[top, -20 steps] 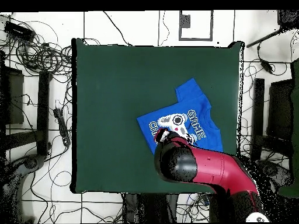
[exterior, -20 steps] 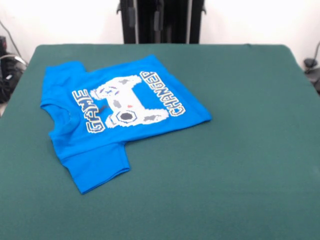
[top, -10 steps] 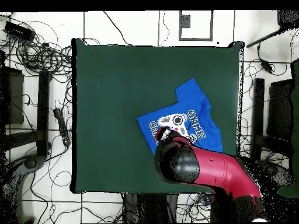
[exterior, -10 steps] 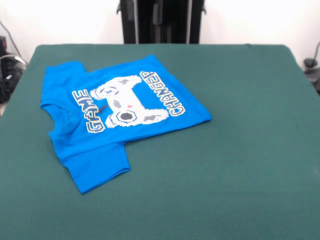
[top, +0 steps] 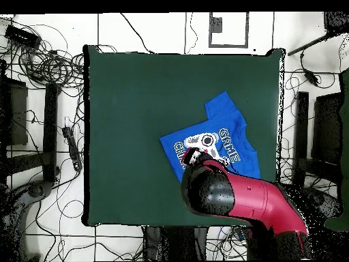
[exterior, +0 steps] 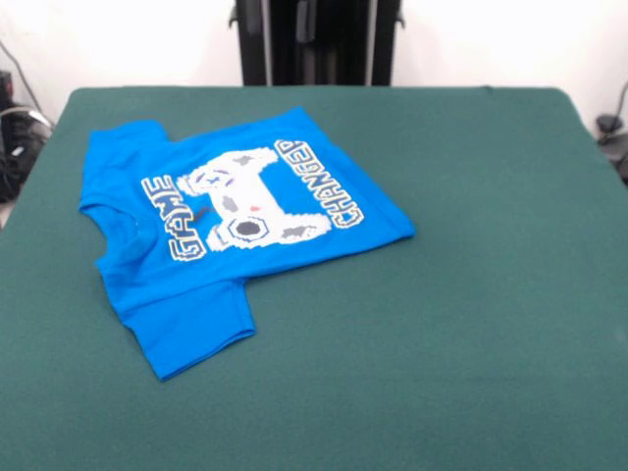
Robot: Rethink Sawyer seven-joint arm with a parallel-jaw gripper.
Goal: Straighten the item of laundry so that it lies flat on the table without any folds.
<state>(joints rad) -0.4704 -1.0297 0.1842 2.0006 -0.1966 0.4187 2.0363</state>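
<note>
A small blue T-shirt (exterior: 231,231) lies spread, print side up, on the left half of the green tabletop (exterior: 471,294) as the front view shows it, its collar toward the left edge and its hem pointing right. The white game-controller print and the "GAME CHANGER" lettering read clearly, and the body panel looks smooth. The near sleeve (exterior: 191,329) lies flat and open. The far sleeve (exterior: 132,137) appears less fully spread, and the far side of the shirt may be tucked under; the pictures do not settle it. Judged from this, the straightening is largely done, with at most that far edge left to tidy. In the overhead view the red and black arm (top: 238,198) reaches over the shirt's edge nearest the robot's base, its bulk covering the hand, so whether the hand is spread or pressed together cannot be told. The front view shows no arm over the cloth.
</note>
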